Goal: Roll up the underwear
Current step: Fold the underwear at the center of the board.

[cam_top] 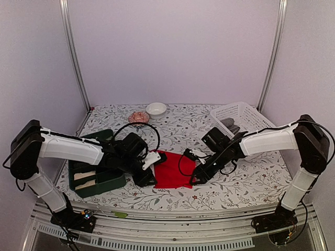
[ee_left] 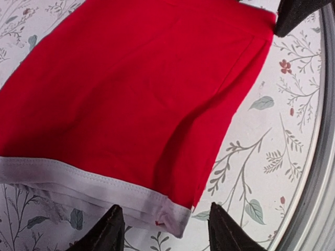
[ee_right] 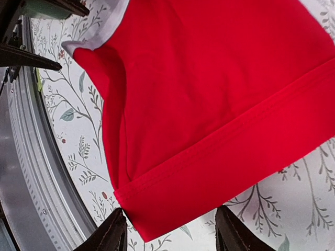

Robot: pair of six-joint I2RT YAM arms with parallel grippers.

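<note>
Both sets of fingertips are seen apart. The left gripper (ee_left: 165,234) is set astride the grey waistband (ee_left: 78,180) corner of the red underwear (ee_left: 131,94), and the right gripper (ee_right: 170,235) astride its hem (ee_right: 235,157) corner. The garment is spread flat mid-worktop (cam_top: 251,178) near the front edge. Its side edges are hidden by the arms in the top view.

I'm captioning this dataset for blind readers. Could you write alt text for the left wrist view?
Red underwear with a grey waistband lies flat on a floral tablecloth, filling most of the frame. The left end effector stands open at the bottom edge, by the waistband's corner.
</note>
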